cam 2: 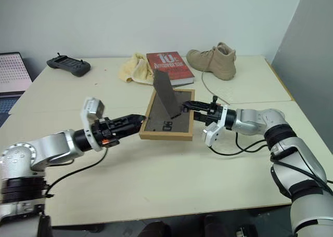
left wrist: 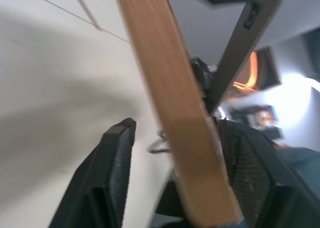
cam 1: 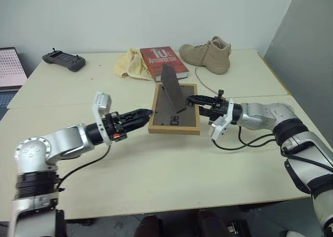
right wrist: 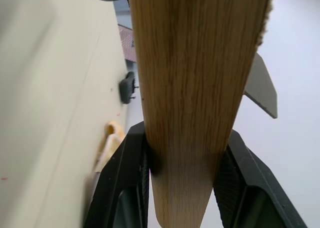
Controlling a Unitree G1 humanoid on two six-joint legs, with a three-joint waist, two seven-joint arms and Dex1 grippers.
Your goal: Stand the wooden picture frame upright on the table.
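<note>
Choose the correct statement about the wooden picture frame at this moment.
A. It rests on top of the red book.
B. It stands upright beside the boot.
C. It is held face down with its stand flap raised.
C: the wooden picture frame is held above the table, dark back panel up, with its stand flap raised.

red book (cam 1: 163, 61), tan boot (cam 1: 208, 53), yellow cloth (cam 1: 130, 63), black controller (cam 1: 64, 60)

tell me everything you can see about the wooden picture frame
The wooden picture frame is a small rectangle of light wood held face down above the table, its dark brown back panel with black markings facing up. A grey easel stand is swung up from the back. The right gripper is clamped on its right edge; the left gripper straddles its left edge with the fingers apart. A red book lies just behind it.
</note>
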